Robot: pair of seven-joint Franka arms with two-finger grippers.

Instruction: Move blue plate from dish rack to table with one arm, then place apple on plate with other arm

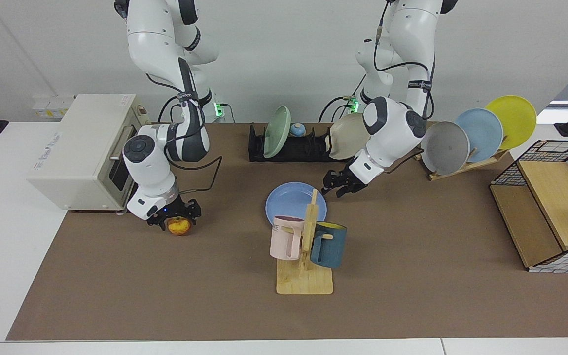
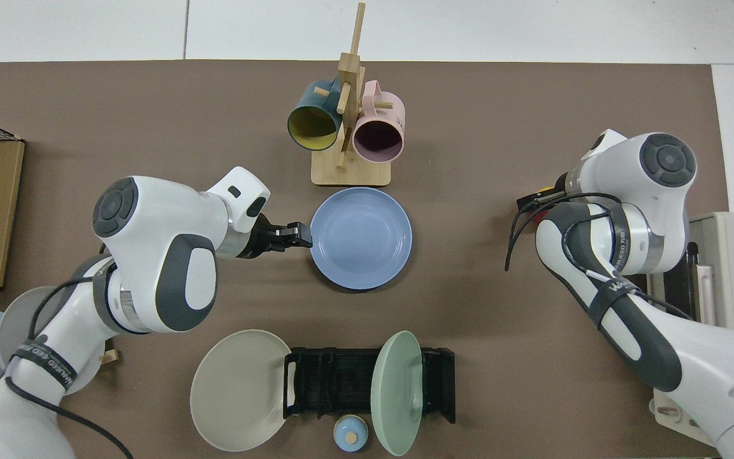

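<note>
My blue plate lies flat on the table, just behind the wooden mug tree and well in front of the dish rack — so the first half of the job looks done. My left pincer hangs just beside the plate's rim on the side away from the apple, fingers apart and holding nothing, and from above I see a sliver of mat between fingertips and rim. That forearm slopes down from a raised elbow, wrist tipped toward the plate.

The step in hand, as I judge it, is the grab on the apple, which sits on the mat far to the side of the plate, near the white oven. My right pincer is down over it, wrist pointing almost straight at the table, with black fingers flanking the fruit. Whether they have closed on it I cannot tell; from above my own arm hides nearly everything but a fleck of red.

To do this well I would centre the fingers across the apple's widest part before squeezing, since a round fruit can squirt out of an off-centre pinch. Then lift straight up, high enough to clear the plate's rim, and carry it across. The left arm should back off toward the dish rack first — two arms meeting over one plate invites a knock. Set the apple down near the plate's middle, low and gently, so it does not roll.
</note>
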